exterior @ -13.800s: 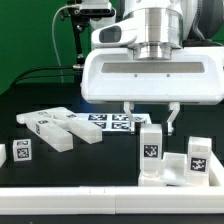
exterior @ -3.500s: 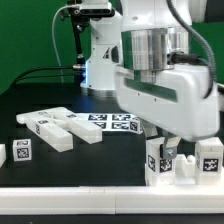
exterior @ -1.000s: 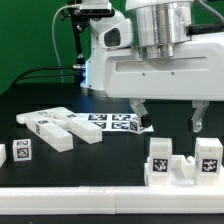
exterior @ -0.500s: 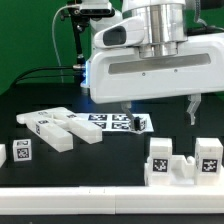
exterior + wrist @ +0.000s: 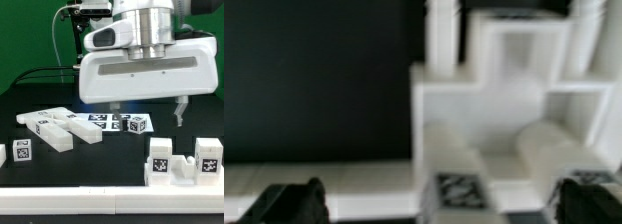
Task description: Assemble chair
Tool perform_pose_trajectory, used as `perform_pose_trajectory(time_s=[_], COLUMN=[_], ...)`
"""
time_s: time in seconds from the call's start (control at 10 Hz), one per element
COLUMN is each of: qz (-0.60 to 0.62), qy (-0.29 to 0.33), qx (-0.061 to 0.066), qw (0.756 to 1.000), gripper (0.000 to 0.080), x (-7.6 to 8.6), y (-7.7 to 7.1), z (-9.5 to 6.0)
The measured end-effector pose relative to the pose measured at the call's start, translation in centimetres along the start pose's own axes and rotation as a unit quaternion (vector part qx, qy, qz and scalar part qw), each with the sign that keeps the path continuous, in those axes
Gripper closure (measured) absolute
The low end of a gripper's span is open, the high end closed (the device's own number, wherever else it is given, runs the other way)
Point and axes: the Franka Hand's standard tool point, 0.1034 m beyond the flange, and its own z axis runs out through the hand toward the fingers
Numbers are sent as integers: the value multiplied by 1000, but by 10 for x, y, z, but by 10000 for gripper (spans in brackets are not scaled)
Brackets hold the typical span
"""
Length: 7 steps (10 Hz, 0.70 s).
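My gripper (image 5: 147,112) hangs open above the front right of the black table, with nothing between its fingers (image 5: 180,108). The chair is in loose white tagged parts. A blocky piece with two tagged uprights (image 5: 183,160) stands at the front on the exterior view's right, below the gripper. Long pieces (image 5: 47,128) lie on the exterior view's left beside a tagged block (image 5: 22,152). A small tagged cube (image 5: 137,125) sits on the marker board. In the wrist view a blurred white blocky part (image 5: 491,110) with a tag (image 5: 457,188) lies below the open gripper (image 5: 441,207).
The marker board (image 5: 104,121) lies flat behind the long pieces. A white ledge (image 5: 100,200) runs along the table's front edge. The robot's base (image 5: 95,50) and cables stand at the back against a green backdrop.
The open gripper has turned above the blocky piece with two uprights, which stays standing where it was. The small cube has come into sight.
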Motion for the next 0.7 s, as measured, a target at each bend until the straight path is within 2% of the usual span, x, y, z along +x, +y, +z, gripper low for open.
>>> perform_pose_trajectory(time_s=[0.1, 0.3, 0.4, 0.5, 0.6, 0.7], qz=[2, -4, -3, -6, -8, -10], qy=[15, 98, 115, 148, 135, 138], qx=[-9, -45, -49, -59, -49, -47], qw=[1000, 994, 992, 987, 990, 989], gripper=[151, 151, 151, 151, 151, 151], x=[-7, -1, -4, -4, -10, -13], y=[5, 11, 9, 7, 0, -4], z=[5, 16, 25, 32, 46, 54])
